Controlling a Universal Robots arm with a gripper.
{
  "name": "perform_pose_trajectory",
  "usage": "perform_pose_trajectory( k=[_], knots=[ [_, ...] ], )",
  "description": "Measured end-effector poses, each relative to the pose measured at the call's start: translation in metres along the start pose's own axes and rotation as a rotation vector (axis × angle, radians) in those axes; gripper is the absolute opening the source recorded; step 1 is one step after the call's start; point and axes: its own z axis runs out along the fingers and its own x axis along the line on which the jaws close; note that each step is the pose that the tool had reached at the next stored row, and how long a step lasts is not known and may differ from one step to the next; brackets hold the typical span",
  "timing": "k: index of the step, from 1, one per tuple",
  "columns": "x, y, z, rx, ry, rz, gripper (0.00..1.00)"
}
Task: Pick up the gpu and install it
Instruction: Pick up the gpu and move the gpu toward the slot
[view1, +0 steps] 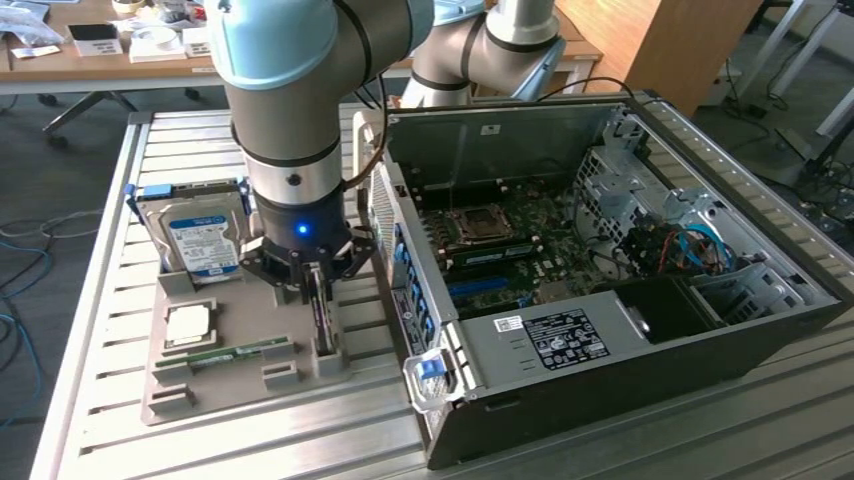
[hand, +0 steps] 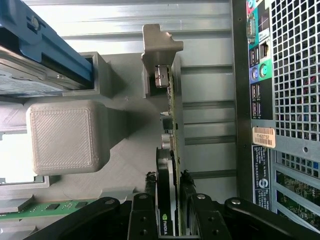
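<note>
Black fingers (hand: 143, 212) of the gripper (hand: 167, 181) sit closest to us, with the jaws pressed on either face of the gpu (hand: 166, 160), grasping its upper edge. We see the card standing on edge in a slot of the grey holder tray (view1: 220, 390), just beside the computer case (view1: 601, 370) but outside it, directly beneath the jaws. Its long axis runs parallel to the case's ported rear panel (hand: 260, 75), so the jaws bite across its thin side. Farther from the case than the card, a memory stick (view1: 227, 352) and a hard drive (view1: 200, 235) rest in the same tray.
</note>
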Motion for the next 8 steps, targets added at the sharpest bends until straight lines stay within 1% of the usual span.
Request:
perform_pose_trajectory(
  k=[8],
  knots=[
    [-0.0003, -0.0001, -0.0002, 0.0004, 0.0003, 0.000, 0.33]
  ],
)
